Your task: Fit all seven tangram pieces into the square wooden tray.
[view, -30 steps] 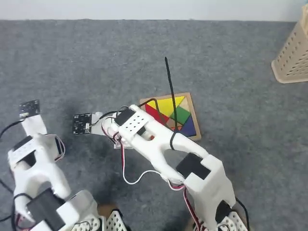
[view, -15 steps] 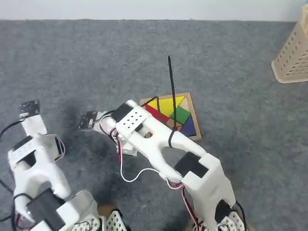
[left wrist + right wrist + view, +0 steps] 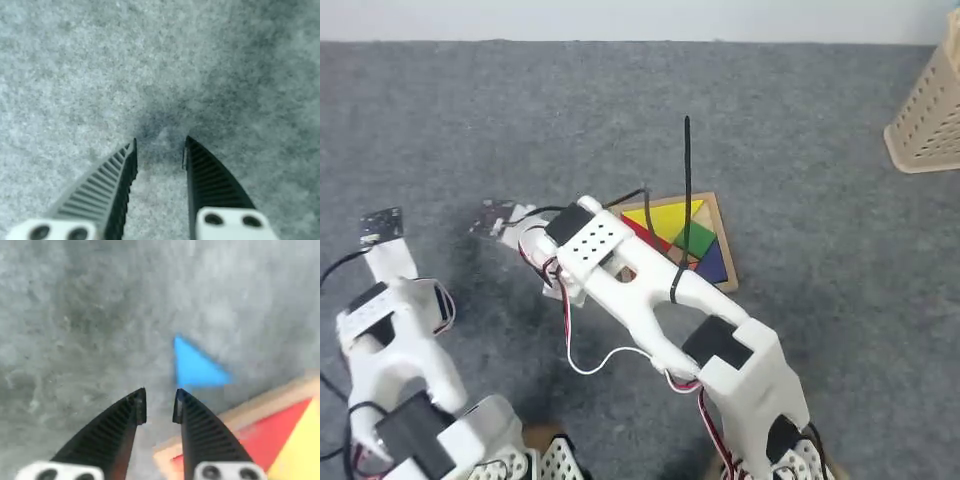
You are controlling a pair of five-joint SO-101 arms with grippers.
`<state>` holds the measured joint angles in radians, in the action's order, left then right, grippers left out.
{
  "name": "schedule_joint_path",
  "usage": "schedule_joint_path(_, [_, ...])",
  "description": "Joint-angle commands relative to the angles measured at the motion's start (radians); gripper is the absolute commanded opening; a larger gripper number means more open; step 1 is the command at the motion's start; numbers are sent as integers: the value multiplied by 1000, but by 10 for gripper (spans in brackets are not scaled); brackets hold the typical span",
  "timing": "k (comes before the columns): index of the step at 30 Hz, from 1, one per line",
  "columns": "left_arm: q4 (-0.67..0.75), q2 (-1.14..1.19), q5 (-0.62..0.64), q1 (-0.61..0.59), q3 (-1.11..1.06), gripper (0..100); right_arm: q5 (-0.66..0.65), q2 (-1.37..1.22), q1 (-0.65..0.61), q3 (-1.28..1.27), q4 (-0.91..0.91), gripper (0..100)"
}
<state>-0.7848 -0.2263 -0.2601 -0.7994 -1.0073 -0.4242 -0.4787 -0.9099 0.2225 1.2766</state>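
Now the right gripper swings toward the far side, jaws slightly parted and empty, nosing at the blue triangle on the carpet just outside the tray. That piece looks next. The left gripper sits parted, holding nothing.

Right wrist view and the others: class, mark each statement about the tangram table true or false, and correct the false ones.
1. The blue triangle lies on the carpet, outside the wooden tray. True.
2. The right arm's jaws grip the blue triangle. False: they are empty, and the triangle lies beyond their tips.
3. The left arm's jaws stand apart over bare carpet. True.
4. The wooden tray holds no pieces. False: a yellow piece, a red piece and a green piece, among others, lie in it.
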Motion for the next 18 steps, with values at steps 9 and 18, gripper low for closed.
schedule_joint_path(9, [12, -41, -11, 6, 1, 149, -341, -108, 68, 63, -111, 230])
schedule_joint_path(18, [12, -41, -11, 6, 1, 149, -370, -174, 87, 63, -110, 124])
